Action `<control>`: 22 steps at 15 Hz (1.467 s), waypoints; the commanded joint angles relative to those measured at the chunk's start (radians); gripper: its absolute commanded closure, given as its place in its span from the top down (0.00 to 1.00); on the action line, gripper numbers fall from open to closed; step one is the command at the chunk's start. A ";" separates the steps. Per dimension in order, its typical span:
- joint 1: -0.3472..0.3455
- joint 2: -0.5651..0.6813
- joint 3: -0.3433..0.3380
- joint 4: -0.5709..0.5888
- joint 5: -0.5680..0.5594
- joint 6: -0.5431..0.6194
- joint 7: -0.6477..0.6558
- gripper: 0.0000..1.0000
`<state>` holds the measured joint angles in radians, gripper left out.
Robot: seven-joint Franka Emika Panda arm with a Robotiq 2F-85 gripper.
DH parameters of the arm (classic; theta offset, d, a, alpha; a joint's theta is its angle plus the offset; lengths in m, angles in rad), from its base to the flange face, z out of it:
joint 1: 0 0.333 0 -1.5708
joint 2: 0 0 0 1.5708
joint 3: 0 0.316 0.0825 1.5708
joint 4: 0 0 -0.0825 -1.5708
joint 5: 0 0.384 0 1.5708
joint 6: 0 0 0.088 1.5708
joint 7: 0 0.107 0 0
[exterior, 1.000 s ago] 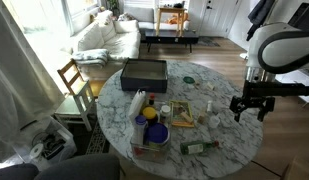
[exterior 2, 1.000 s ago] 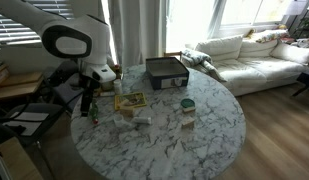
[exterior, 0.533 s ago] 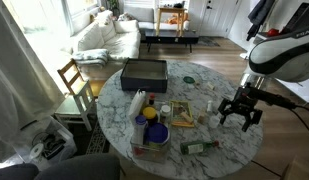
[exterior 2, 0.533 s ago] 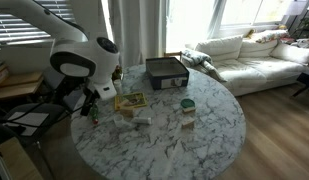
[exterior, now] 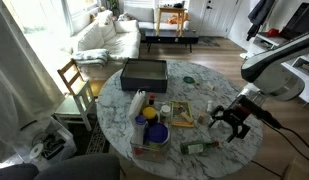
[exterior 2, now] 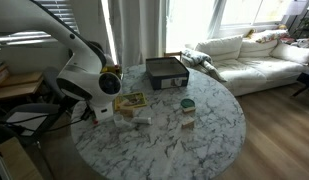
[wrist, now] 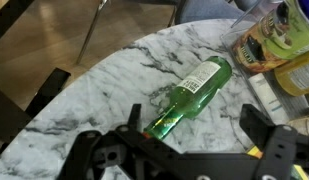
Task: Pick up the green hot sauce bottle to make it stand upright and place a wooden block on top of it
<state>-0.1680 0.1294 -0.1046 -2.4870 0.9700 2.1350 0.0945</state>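
Plainly, nothing of the task has been completed. The bottle (exterior: 199, 147) is seen lying on its side on the table (exterior: 112, 98), close to the round edge that is nearest the camera in an exterior view. In the wrist view its neck is pointed toward the gripper (exterior: 234, 122) and its base toward the clear bin of containers. It has yet to be grasped, stood upright and topped with a block. Which of the small things near the tabletop's middle is the block cannot be told. The gripper is held above that same edge, near the bottle and apart from it. Its jaws are spread wide; nothing is gripped between them and nothing is touched.
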 commanded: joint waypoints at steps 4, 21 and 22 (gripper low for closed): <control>0.017 0.086 -0.006 0.009 0.056 0.000 -0.040 1.00; 0.038 0.202 -0.016 0.039 0.171 0.102 -0.013 0.92; 0.038 0.205 -0.015 0.039 0.171 0.110 -0.011 0.98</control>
<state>-0.1451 0.3082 -0.1081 -2.4577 1.1279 2.2117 0.0761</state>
